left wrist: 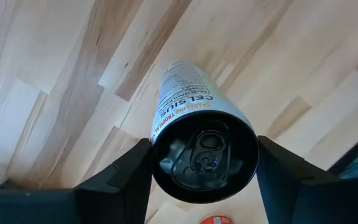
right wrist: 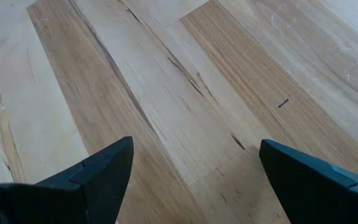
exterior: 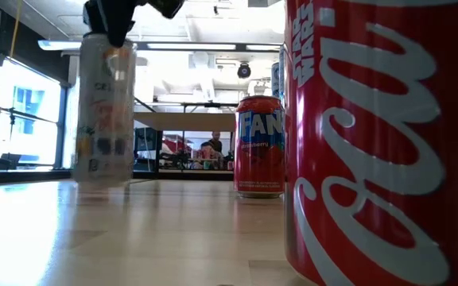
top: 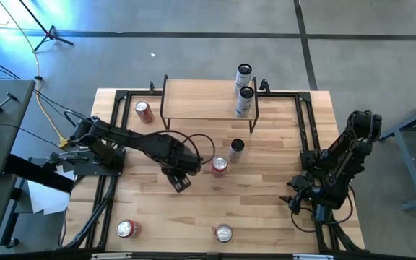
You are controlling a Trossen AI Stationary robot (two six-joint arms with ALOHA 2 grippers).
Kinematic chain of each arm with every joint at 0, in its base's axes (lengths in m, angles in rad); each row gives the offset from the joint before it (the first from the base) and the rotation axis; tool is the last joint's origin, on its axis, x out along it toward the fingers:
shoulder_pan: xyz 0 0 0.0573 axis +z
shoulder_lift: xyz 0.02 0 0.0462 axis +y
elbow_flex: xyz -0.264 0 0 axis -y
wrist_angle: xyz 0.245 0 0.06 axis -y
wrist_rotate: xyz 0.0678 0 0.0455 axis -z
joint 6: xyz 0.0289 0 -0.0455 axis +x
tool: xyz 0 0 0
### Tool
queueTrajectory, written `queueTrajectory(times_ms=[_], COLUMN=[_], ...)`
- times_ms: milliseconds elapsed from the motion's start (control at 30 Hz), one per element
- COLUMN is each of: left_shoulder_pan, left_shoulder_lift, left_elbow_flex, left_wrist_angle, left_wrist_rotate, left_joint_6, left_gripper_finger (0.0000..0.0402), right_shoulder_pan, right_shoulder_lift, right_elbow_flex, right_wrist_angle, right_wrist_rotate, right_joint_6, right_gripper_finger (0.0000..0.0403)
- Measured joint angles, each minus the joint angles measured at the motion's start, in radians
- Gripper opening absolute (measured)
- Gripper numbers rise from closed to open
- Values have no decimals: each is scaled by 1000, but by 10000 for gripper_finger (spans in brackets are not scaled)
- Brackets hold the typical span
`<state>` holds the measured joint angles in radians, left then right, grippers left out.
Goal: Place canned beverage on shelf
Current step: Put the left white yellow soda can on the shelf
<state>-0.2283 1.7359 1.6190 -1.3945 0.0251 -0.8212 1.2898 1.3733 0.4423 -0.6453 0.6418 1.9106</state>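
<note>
A slim white Celsius can (left wrist: pixel 185 99) with a black top hangs upright from my left gripper (left wrist: pixel 204 171), which is shut on it left of the table's middle (top: pixel 180 178). In the low view the can (exterior: pixel 104 119) hangs from the gripper (exterior: pixel 114 24). The shelf (top: pixel 201 101) stands on its black legs at the table's far edge, with two slim cans (top: pixel 245 101) at its right end. My right gripper (right wrist: pixel 194 177) waits open over bare wood at the near right (top: pixel 300 198). My left gripper pinches the can's upper wall just below the black rim (left wrist: pixel 156 146) between its two fingers (left wrist: pixel 126 177), one on each opposite side. The fingers come from above, pointing down. The can hangs upright, its bottom (exterior: pixel 102 178) seemingly just clear of the table.
A red Fanta can (top: pixel 219 166) stands close to the right of the held can, with a dark-topped slim can (top: pixel 237 147) beyond it. More red cans (top: pixel 144 110) stand left of the shelf and at the near edge (top: pixel 127 229) (top: pixel 224 232).
</note>
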Motion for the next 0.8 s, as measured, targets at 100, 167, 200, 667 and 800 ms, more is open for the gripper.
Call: queueTrajectory(times_ms=[100, 167, 200, 667, 800], left_shoulder_pan=[22, 44, 57, 248, 304], left_shoulder_lift=[0, 0, 0, 0, 0], left_elbow_flex=[20, 27, 30, 38, 39], left_wrist_angle=[-1, -4, -4, -7, -33], left_wrist_rotate=[2, 2, 6, 69, 69], left_joint_6=[36, 64, 80, 424, 499], left_gripper_finger=[197, 197, 197, 202, 203], right_shoulder_pan=[0, 0, 0, 0, 0], right_shoulder_lift=[0, 0, 0, 0, 0], right_elbow_flex=[0, 0, 0, 0, 0], right_wrist_angle=[0, 0, 0, 0, 0], right_wrist_rotate=[0, 0, 0, 0, 0], right_joint_6=[0, 0, 0, 0, 0], right_gripper_finger=[339, 339, 339, 339, 339])
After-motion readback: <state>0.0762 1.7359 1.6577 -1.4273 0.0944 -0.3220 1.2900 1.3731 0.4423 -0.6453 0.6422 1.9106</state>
